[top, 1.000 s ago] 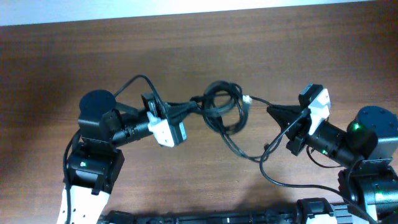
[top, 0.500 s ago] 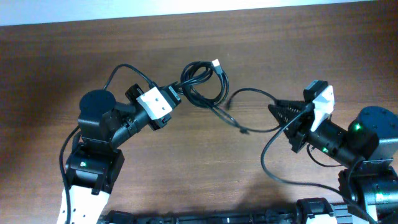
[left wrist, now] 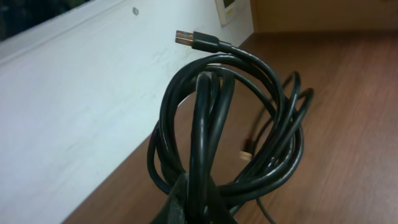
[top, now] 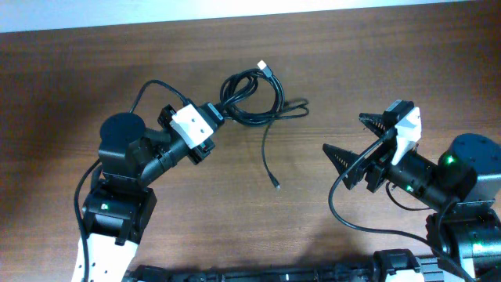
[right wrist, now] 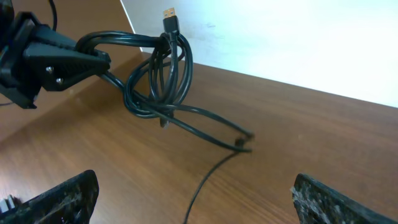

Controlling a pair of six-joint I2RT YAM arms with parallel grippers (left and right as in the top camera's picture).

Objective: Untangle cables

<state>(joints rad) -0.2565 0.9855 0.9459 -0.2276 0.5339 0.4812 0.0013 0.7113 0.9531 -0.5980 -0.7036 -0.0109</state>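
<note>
Cables (top: 252, 100) stay pinched in left fingers (right wrist: 62, 59); right fingers (top: 344, 155), just spread, have dropped one pulled-out strand (top: 264, 153), so partly untangled.

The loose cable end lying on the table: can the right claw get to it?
Probably yes. The right gripper is open and empty, and only bare table lies between it and the loose cable end. The left gripper holds the cable bundle farther off.

The cables (top: 254, 119) — thin, black, wound in one loose coil — sit toward the table's (top: 235, 227) far side, USB plug (top: 264, 68) raised, one strand (top: 264, 153) trailing loose
</note>
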